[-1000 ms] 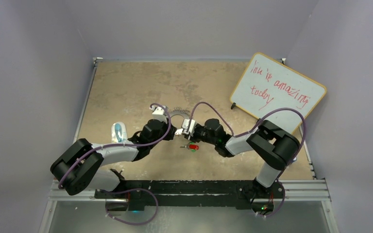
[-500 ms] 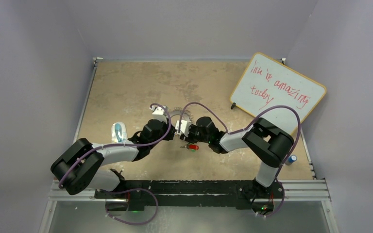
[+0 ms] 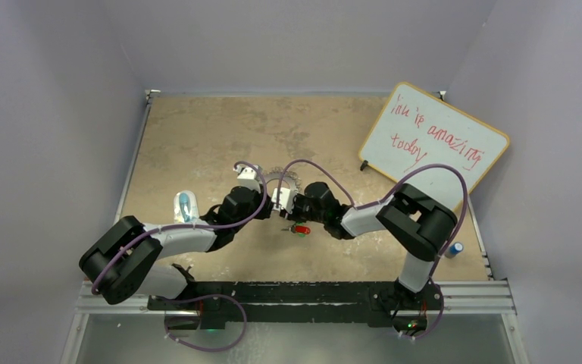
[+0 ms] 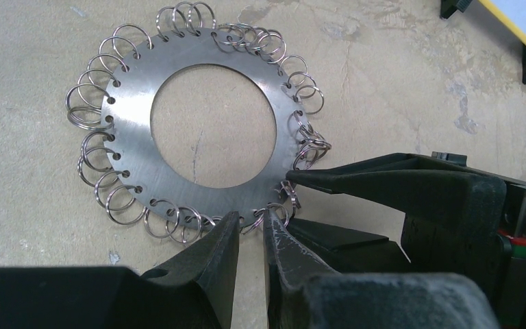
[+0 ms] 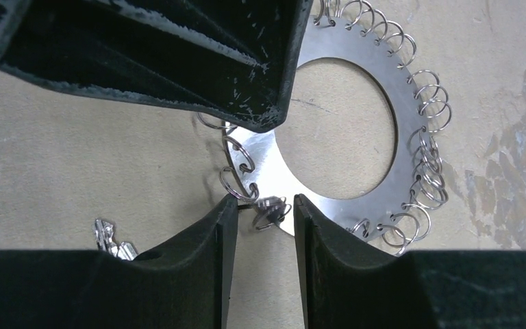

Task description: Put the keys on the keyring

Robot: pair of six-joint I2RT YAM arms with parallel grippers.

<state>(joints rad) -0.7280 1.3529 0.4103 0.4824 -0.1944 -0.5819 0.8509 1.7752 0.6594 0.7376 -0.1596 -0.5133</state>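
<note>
Two arms meet over the table (image 3: 197, 129) in the top view, keyring (image 3: 282, 174) just beyond, keys (image 3: 301, 230) just nearside, far half open; left wrist: your left gripper (image 4: 250, 223) sits narrow at the ring's near rim, can't tell if gripping; right wrist: right gripper (image 5: 260, 205) released, straddling a rim loop.

The loop-fringed silver keyring (image 4: 130, 123) lies flat, the red and green keys (image 3: 300, 229) just beside it.

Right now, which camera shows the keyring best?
Left wrist: nearly the whole keyring lies flat, hole and fringe of loops sharp. Right wrist shows only part, the rest blocked or cropped. Top external shows it tiny and partly hidden.
</note>
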